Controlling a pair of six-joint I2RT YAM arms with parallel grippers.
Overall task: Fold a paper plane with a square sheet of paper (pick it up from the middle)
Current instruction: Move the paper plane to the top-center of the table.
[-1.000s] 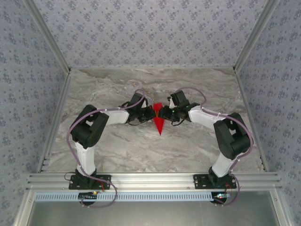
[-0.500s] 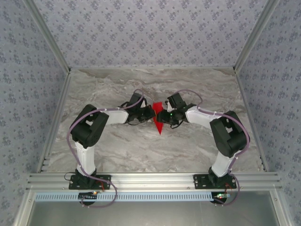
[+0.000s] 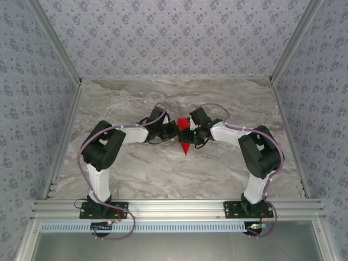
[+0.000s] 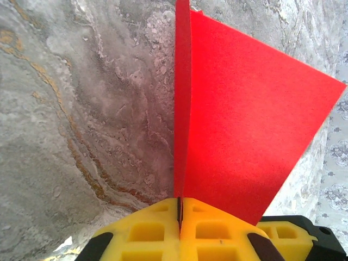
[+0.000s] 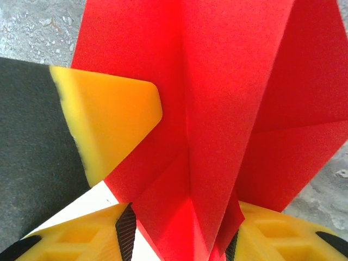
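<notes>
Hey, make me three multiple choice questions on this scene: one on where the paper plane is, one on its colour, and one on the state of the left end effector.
1. Where is the paper plane?
A) over the table's middle, between the left end effector and the right end effector
B) at the far left corner
C) beside the arm bases

2. What colour is it?
A) white
B) blue
C) red

3. How is the left end effector?
A) wide open
B) shut on the paper plane
C) shut on nothing

Answers: 1 A, the top view shows it between both arms' tips, over the table. 2 C, it is bright red in both wrist views. 3 B, its yellow fingers meet with the paper pinched in the seam.
</notes>
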